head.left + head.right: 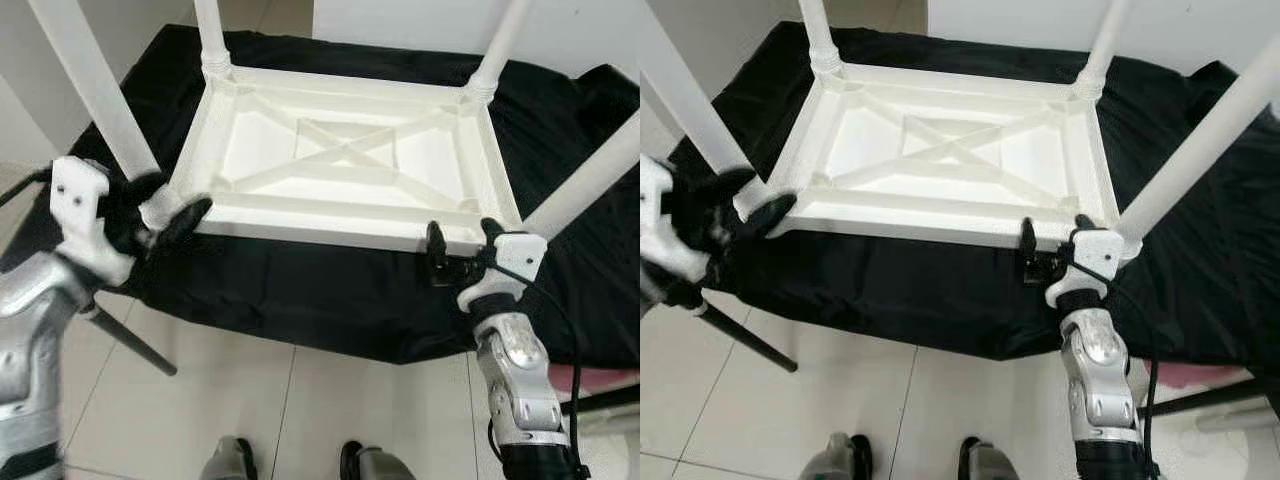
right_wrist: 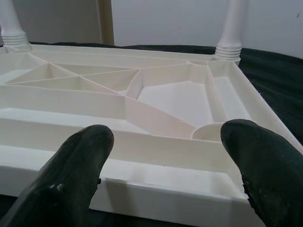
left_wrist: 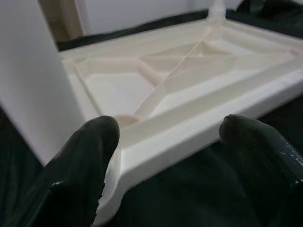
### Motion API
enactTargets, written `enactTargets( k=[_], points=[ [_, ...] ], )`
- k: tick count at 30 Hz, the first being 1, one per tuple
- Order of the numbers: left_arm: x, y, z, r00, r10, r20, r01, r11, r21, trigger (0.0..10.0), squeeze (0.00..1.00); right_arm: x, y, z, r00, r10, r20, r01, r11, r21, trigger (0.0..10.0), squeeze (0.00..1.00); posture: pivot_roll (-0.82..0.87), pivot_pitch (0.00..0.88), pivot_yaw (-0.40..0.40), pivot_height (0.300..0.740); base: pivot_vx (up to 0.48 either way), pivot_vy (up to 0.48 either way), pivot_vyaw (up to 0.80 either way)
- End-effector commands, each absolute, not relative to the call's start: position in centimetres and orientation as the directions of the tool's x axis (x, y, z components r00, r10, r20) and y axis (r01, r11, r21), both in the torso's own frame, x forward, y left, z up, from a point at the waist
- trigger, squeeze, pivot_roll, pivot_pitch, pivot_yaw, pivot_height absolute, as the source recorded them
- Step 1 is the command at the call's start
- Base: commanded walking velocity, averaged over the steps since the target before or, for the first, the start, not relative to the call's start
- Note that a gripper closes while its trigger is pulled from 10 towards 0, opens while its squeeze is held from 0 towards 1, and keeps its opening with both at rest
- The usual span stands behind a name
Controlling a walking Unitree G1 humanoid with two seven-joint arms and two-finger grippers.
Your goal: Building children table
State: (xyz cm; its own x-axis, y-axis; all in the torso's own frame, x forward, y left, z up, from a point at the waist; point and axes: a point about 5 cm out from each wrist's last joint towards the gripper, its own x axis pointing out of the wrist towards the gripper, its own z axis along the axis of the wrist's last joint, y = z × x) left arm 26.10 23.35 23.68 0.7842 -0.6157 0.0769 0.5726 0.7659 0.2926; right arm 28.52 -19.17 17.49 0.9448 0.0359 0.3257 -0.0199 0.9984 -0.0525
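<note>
Left eye view showed the robot's feet (image 1: 232, 462) on the pale tiled floor (image 1: 330, 400), nearest the camera. Just beyond them, the left tool (image 1: 165, 212) had its fingers spread near the base of the near-left leg (image 1: 95, 85), at the corner of the upturned white children's table (image 1: 345, 165). It was not clenched. The right tool (image 1: 463, 242) hung released at the table's near edge, close to the near-right leg (image 1: 590, 180), its fingers (image 2: 83, 165) apart with the rim between them. The table lay upside down on a desk draped in black cloth (image 1: 330, 290), its ribbed underside facing up. Farther back, two more legs (image 1: 212, 35) stood screwed into the far corners.
</note>
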Motion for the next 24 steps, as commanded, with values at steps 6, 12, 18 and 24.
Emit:
enactTargets(
  k=[6, 12, 18, 24],
  points=[
    [24.0, 29.0, 22.7, 0.812, -0.572, -0.118, 0.581, 0.769, 0.265, 10.0, 0.00, 29.2, -19.8, 17.2, 0.950, 0.029, 0.311, -0.018, 0.999, -0.039, 10.0, 0.00, 0.12, 0.179, -0.038, 0.740, 0.000, 0.000, 0.00],
    [25.3, 33.9, 22.6, 0.859, -0.462, -0.219, 0.508, 0.823, 0.254, 10.0, 0.00, 29.4, -18.7, 16.7, 0.954, 0.076, 0.290, -0.070, 0.997, -0.031, 10.0, 0.00, 0.13, 0.174, -0.036, 0.740, 0.000, 0.000, 0.00],
    [28.5, 36.0, 23.7, 0.919, -0.355, -0.170, 0.391, 0.871, 0.297, 10.0, 0.00, 29.4, -17.8, 16.2, 0.954, 0.126, 0.273, -0.122, 0.992, -0.031, 10.0, 0.00, 0.12, 0.167, -0.025, 0.740, 0.000, 0.000, 0.00],
    [31.2, 36.7, 23.9, 0.969, -0.215, -0.123, 0.245, 0.910, 0.334, 10.0, 0.00, 29.2, -17.7, 15.6, 0.959, 0.143, 0.243, -0.138, 0.990, -0.037, 10.0, 0.00, 0.10, 0.162, -0.005, 0.740, 0.000, 0.000, 0.00]
  ],
)
